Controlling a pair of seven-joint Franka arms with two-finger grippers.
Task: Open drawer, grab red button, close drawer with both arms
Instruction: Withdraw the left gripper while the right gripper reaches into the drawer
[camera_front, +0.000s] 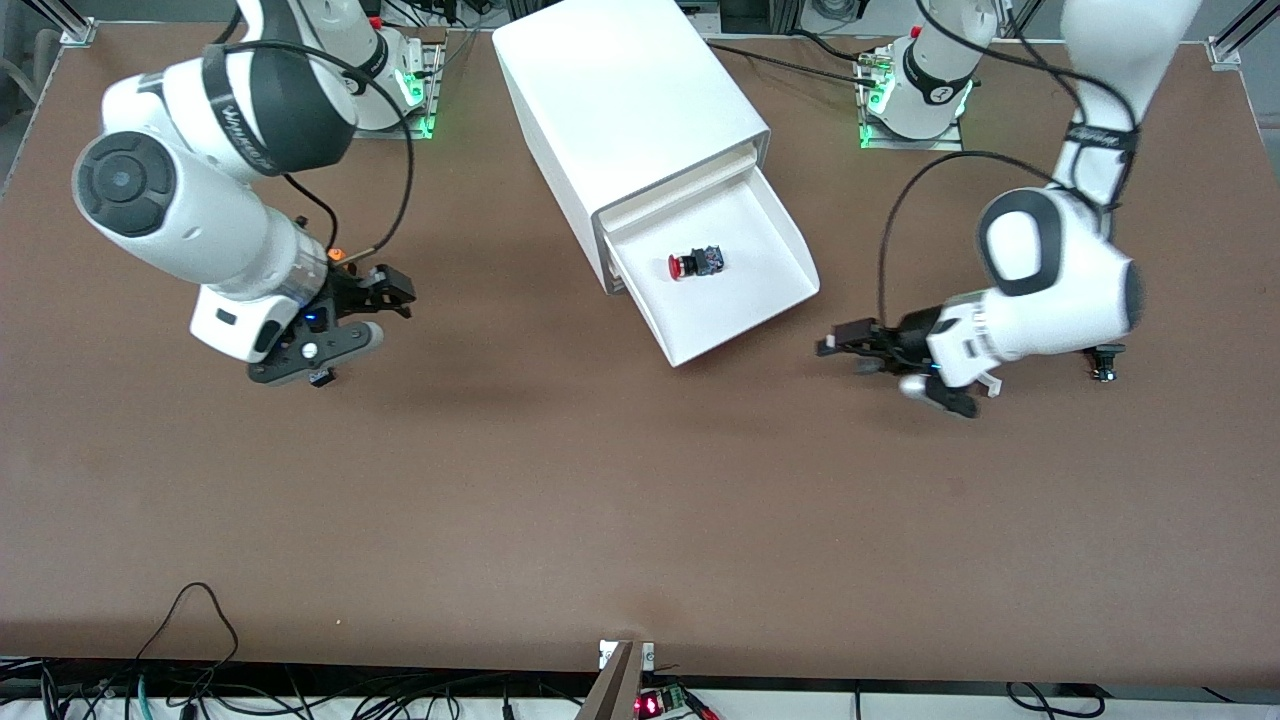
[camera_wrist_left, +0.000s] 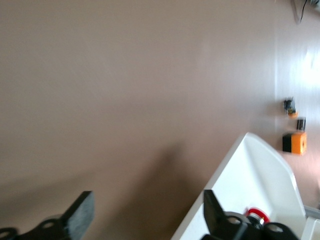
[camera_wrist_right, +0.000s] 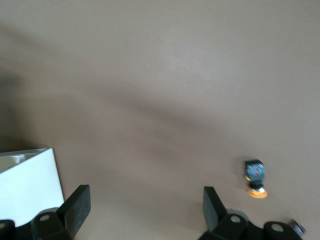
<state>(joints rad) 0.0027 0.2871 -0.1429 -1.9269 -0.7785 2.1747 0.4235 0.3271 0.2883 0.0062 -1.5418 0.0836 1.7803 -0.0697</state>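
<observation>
The white cabinet stands at the table's middle, toward the robots' bases. Its drawer is pulled out toward the front camera. The red-capped button lies on its side in the drawer. My left gripper is open and empty, well above the table beside the drawer's front corner, toward the left arm's end. In the left wrist view the drawer's wall and the button's red cap show past one finger. My right gripper is open and empty over the table toward the right arm's end, also seen in the right wrist view.
An orange box and a small orange-capped black button lie on the table toward the right arm's end; an orange bit shows by the right wrist. The right wrist view shows an orange-capped button. A small black part lies under the left arm.
</observation>
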